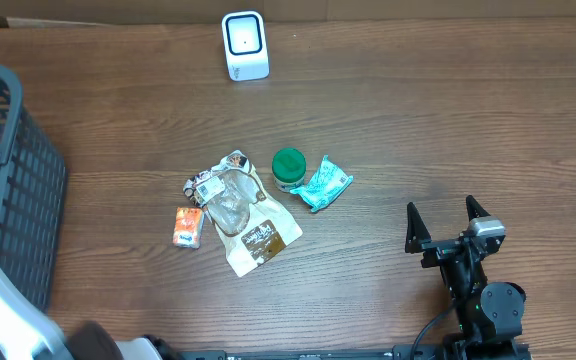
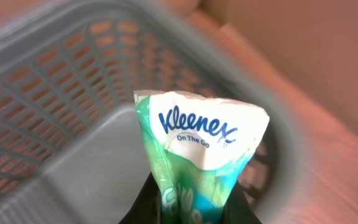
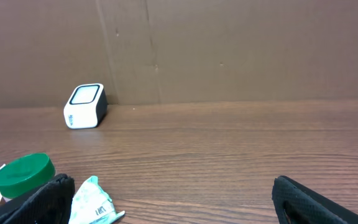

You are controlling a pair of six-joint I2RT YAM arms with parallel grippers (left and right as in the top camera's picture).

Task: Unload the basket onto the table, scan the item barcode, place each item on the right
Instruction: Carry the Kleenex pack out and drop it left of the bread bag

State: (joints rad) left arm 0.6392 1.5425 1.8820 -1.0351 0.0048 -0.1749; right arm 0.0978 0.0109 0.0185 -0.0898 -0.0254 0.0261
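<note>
Left claw (image 2: pixel 190 213) pinching Kleenex pack (image 2: pixel 197 146) before basket (image 2: pixel 55 93), unseen overhead

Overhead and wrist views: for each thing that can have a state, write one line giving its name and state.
left gripper: shut on the tissue pack
tissue pack: held upright, crumpled, above the basket
right gripper: open, holding nothing
basket: nothing visible in the part shown
jar: green lid on
scanner: standing on the table, untouched
clear bag: lying flat, crumpled
</note>
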